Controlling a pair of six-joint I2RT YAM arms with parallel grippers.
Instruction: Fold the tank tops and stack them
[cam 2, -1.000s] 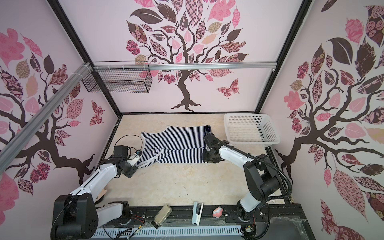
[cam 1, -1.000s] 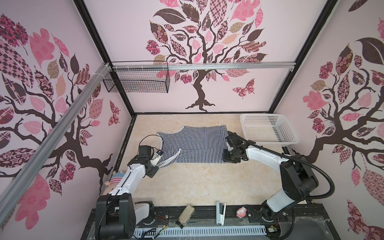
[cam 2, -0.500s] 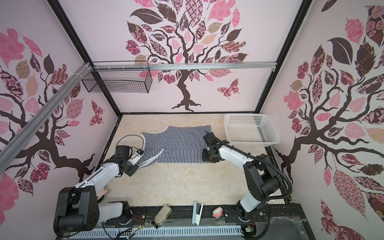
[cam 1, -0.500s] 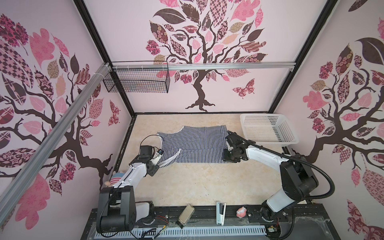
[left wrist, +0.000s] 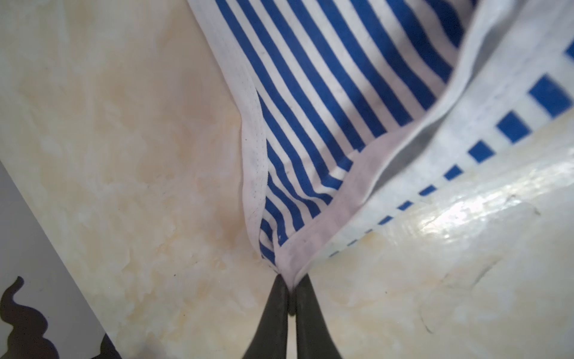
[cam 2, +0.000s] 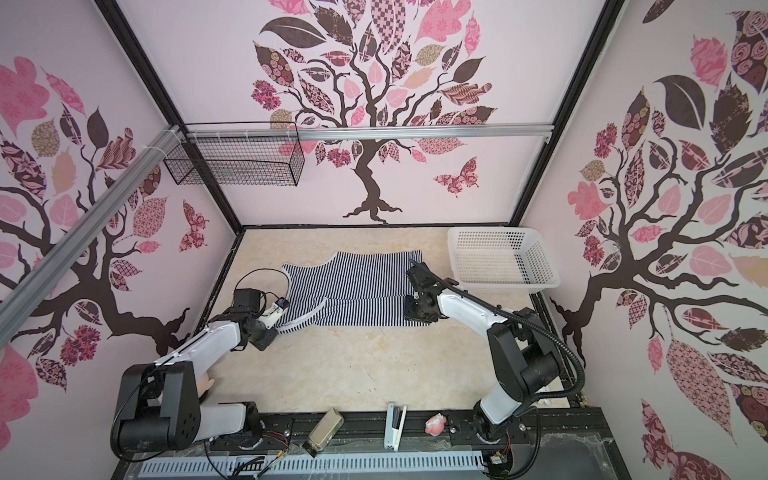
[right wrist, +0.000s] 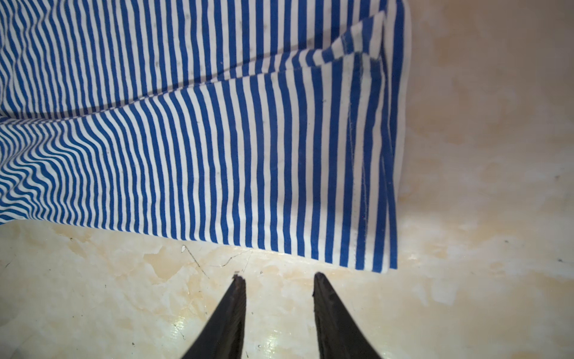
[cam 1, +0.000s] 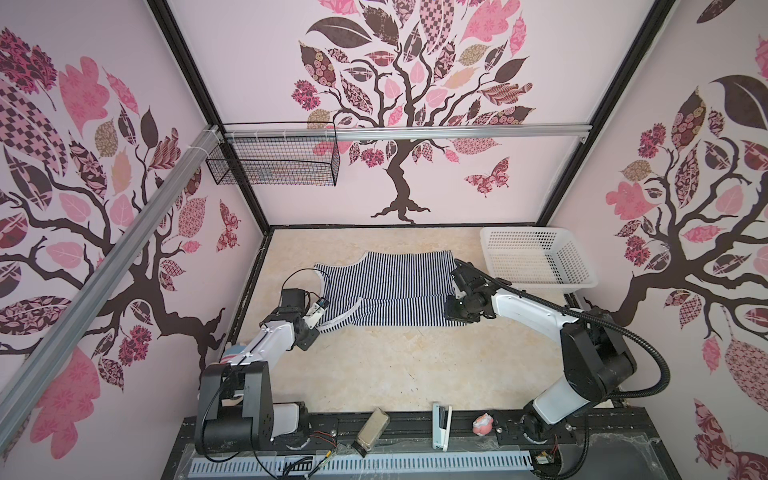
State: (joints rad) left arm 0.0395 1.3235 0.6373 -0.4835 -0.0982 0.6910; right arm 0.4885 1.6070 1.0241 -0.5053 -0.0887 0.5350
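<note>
One garment only: on the pale marbled tabletop (cam 1: 374, 374) the soft navy-and-white striped tank top (cam 1: 386, 286) lies spread, its near strip seemingly folded over; further folds and stacking remain. The white perforated plastic basket (cam 1: 536, 257) stands beyond the right gripper (right wrist: 276, 279), whose narrowly parted fingers hold nothing, just short of the hem corner. The left gripper (left wrist: 290, 290) pinches the white-trimmed strap tip between closed fingers.
</note>
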